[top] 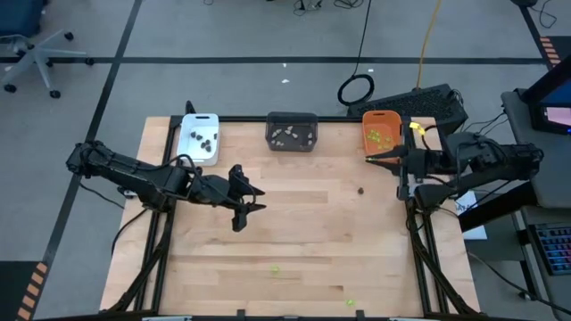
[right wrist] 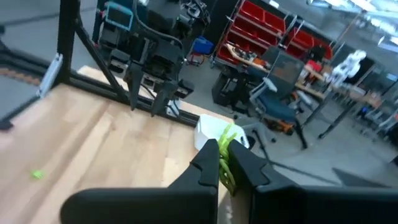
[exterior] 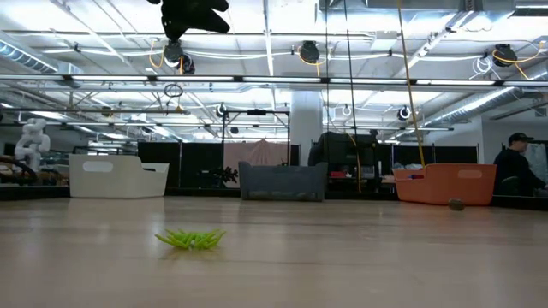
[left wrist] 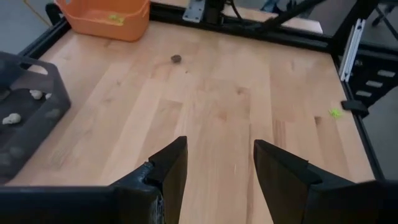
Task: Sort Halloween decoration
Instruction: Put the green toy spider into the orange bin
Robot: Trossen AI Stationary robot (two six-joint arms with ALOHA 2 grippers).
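Note:
My right gripper (top: 368,159) hangs level over the table's far right, beside the orange tray (top: 381,134), shut on a lime green decoration piece (right wrist: 227,133). My left gripper (top: 252,201) is raised over the middle left of the table, open, with nothing between its fingers (left wrist: 217,149). A dark piece (top: 361,189) lies loose on the wood in front of the orange tray. Two green pieces (top: 275,268) (top: 351,302) lie near the front edge. The white tray (top: 198,135) holds dark pieces, the dark grey tray (top: 293,131) pale ones, and the orange tray green ones. My right gripper pinches the lime green piece between its two fingers at their free ends (right wrist: 211,155). The fingers are level and point toward the table's left. Thin green parts (right wrist: 230,177) stick out on both sides of the fingers. The piece is lifted clear of the table.
The three trays stand in a row along the far edge. A black frame (left wrist: 261,28) borders the table. The bare wood in the middle and front carries only the few loose pieces. Beyond the table are office chairs, shelves and a person (exterior: 516,167).

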